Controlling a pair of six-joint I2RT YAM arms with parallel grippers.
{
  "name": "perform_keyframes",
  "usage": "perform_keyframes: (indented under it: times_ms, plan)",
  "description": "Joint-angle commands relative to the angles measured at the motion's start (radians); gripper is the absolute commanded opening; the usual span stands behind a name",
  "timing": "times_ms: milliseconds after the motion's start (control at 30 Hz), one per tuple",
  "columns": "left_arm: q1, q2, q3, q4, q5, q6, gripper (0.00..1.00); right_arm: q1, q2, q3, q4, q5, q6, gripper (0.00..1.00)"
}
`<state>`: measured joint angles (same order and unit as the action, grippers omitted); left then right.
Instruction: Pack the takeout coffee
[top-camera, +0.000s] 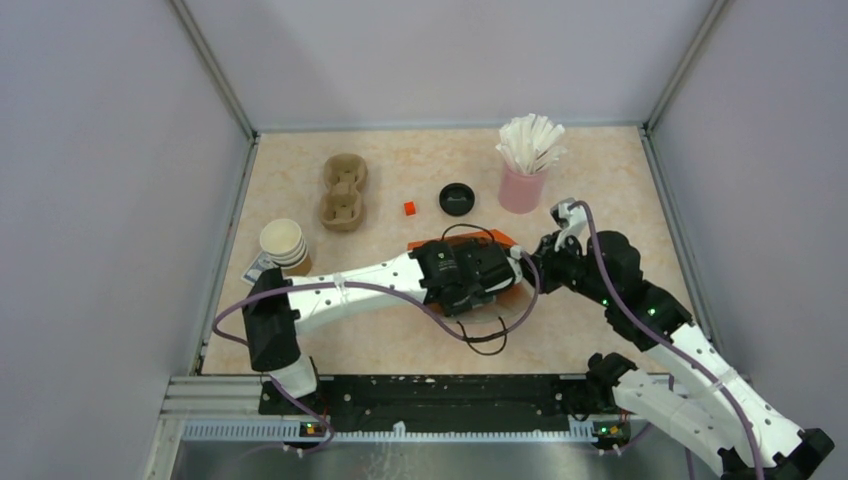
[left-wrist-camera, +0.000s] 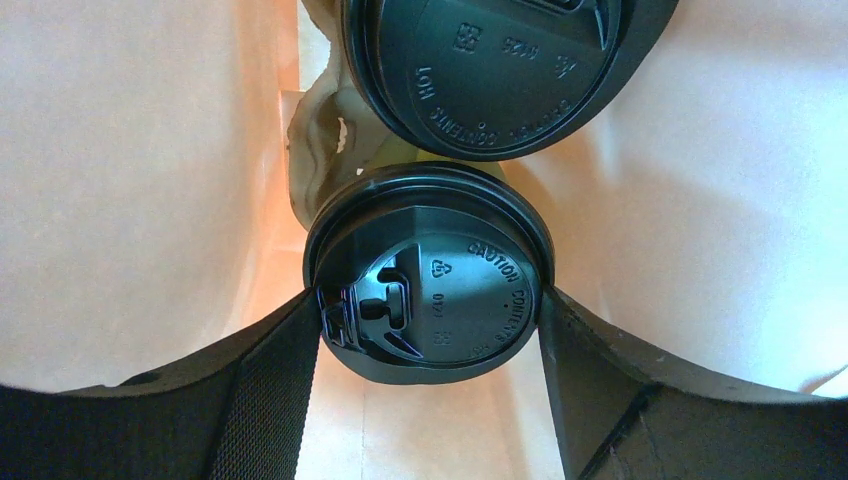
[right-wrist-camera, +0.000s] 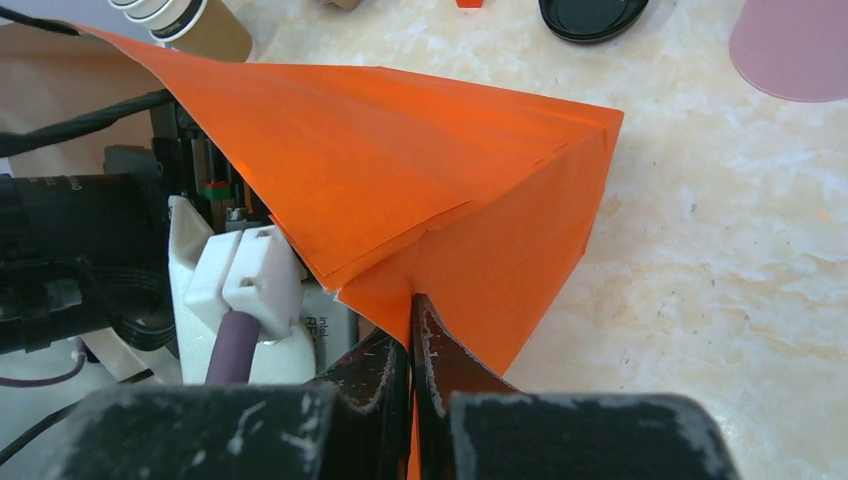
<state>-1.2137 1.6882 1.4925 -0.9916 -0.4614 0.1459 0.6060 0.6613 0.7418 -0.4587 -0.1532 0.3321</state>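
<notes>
Top external view: the left arm (top-camera: 360, 285) is reached into the orange bag (top-camera: 497, 238) at the middle of the counter (top-camera: 600, 180), and the bag's 3 o'clock side is met by the right gripper (top-camera: 532, 262). Left wrist view: the takeout coffee (left-wrist-camera: 440, 290) is clamped at its lid rim by the left gripper (left-wrist-camera: 428, 308), inside the bag, with a second lidded cup (left-wrist-camera: 500, 70) just beside it at 12 o'clock. Right wrist view: the bag's edge is pinched between jaws almost fully closed. Should the coffee be released tilted, it could be tipped against its neighbour; should the pinch slip, the bag's mouth could collapse.
</notes>
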Motion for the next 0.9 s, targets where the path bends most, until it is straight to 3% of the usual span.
perform_keyframes:
  times_ms: [0,167,233,367,467,600,867]
  plan:
    - [0.020,-0.057,-0.035,0.051,-0.004,0.021,0.52,0.008,-0.004,-0.021,0.036,-0.042,-0.020,0.00]
    - [0.035,-0.112,-0.059,0.135,0.031,0.035,0.53,0.008,0.027,-0.015,0.045,-0.025,-0.012,0.00]
    - [0.037,-0.122,-0.068,0.143,0.038,0.032,0.53,0.008,0.044,-0.005,0.046,-0.010,0.007,0.19]
    - [0.042,-0.152,-0.086,0.187,0.052,0.040,0.53,0.008,0.045,0.005,0.048,0.000,0.016,0.22]
    - [0.043,-0.177,-0.088,0.204,0.070,0.045,0.53,0.008,0.028,0.003,0.023,0.025,0.028,0.18]
    - [0.049,-0.241,-0.137,0.258,0.139,0.079,0.51,0.007,0.004,-0.009,0.033,0.036,0.016,0.00]
    - [0.049,-0.311,-0.211,0.246,0.165,0.221,0.48,0.008,-0.014,-0.012,0.002,-0.042,-0.032,0.00]
